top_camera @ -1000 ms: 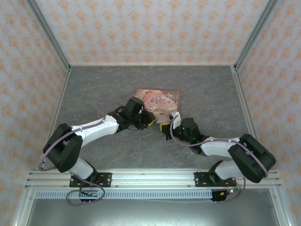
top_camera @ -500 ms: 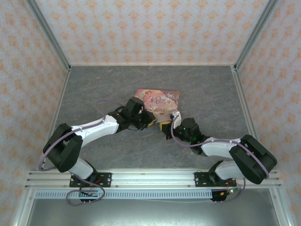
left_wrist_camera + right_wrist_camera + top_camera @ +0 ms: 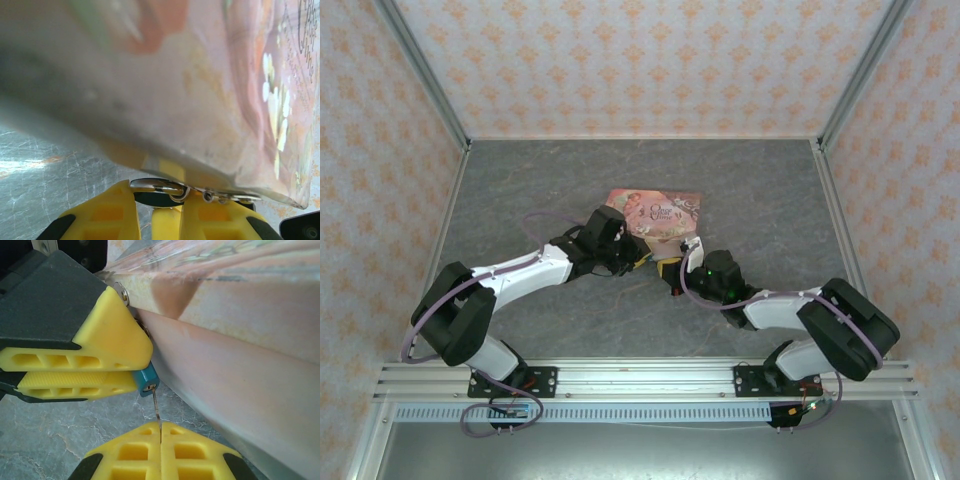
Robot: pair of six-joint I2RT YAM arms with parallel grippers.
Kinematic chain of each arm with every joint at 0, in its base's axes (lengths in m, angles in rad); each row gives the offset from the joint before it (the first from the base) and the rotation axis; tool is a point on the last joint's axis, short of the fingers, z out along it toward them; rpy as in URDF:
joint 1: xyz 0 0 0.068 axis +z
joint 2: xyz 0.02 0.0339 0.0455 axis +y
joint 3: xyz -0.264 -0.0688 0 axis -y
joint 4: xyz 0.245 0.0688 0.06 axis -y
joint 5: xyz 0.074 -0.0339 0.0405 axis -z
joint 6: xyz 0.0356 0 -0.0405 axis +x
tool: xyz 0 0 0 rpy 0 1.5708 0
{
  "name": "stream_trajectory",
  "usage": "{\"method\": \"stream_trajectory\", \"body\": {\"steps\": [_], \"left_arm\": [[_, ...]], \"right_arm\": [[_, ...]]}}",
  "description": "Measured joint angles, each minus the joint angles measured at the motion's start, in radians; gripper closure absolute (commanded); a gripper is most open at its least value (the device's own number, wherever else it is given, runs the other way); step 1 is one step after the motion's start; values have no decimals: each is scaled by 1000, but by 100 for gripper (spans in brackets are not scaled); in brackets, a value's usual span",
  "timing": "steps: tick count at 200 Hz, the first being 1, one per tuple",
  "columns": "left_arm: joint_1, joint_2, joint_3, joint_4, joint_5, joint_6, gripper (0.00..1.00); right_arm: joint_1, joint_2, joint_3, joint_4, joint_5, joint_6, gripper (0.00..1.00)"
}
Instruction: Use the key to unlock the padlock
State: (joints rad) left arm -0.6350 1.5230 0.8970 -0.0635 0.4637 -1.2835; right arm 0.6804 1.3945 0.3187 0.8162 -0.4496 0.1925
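The padlock, a small blue-teal block, sits tight against the near long edge of the pink box, its keyhole face turned toward the right wrist camera. The left gripper is clamped on it, and from the left wrist a silvery shackle shows between that gripper's yellow fingers. The key is a thin sliver standing out of the right gripper, whose jaws are pressed together on it with no gap. The tip of the key reaches the keyhole face, but whether it has entered I cannot tell. Compared with one second ago, the left arm has not moved, while the right arm has pulled its elbow a little inward and shifted its wrist slightly, with the gripper staying at the same place beside the left one. I judge this as a fine correction of the key's angle, so the task is at the insertion step and the turn is not yet done. Room is small here: the wall of the box runs just beside the key on one side and the left fingers are close on the other. The grey table is open on the near side of both grippers, so pushing in along the key's own line seems the safe way.
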Motion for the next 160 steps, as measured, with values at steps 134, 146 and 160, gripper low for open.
{"method": "stream_trajectory", "body": {"steps": [134, 146, 160], "left_arm": [[0, 0, 0, 0, 1, -4, 96], [0, 0, 0, 1, 1, -11, 96], [0, 0, -2, 5, 0, -26, 96]], "right_arm": [[0, -60, -6, -8, 20, -2, 100], [0, -53, -6, -6, 20, -2, 100], [0, -37, -6, 2, 20, -2, 100]]}}
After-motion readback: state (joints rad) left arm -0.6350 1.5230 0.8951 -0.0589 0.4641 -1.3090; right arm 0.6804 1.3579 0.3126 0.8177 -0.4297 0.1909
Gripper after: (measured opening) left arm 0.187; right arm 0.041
